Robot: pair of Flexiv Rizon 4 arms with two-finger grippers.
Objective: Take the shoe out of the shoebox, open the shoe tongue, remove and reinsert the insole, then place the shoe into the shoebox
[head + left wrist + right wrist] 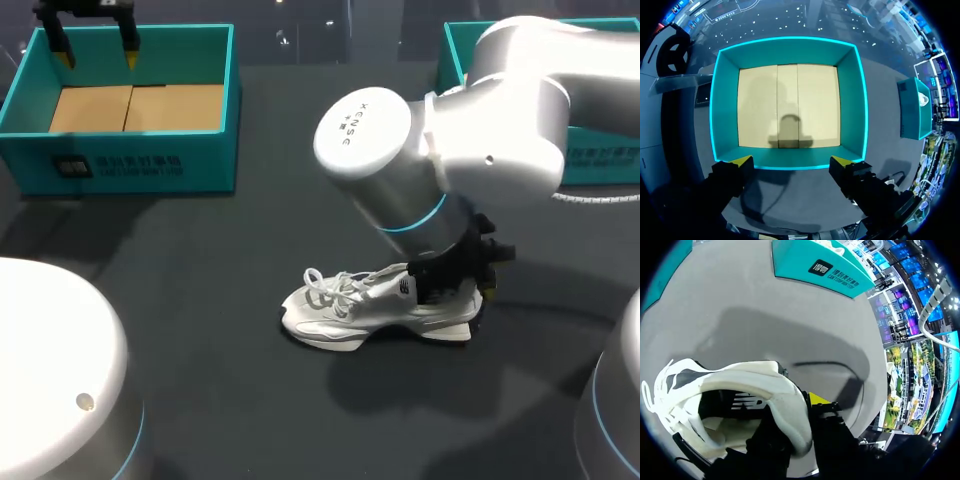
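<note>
Resting upright on the matte dark table [180, 320], the white mesh lace-up sneaker [365, 305] lies well apart from the teal rectangular cardboard shoebox [130, 160]. The right gripper [462, 283] clamps the padded heel collar, one finger inside the opening and one yellow tip outside. The left gripper [791, 162] hovers over one shoebox wall, fingers spread wide, holding nothing; the box floor is plain brown board

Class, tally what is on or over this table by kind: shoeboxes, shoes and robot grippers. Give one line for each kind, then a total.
Teal shoeboxes: 2
White shoes: 2
Grippers: 2 (left gripper, right gripper)
Total: 6
</note>
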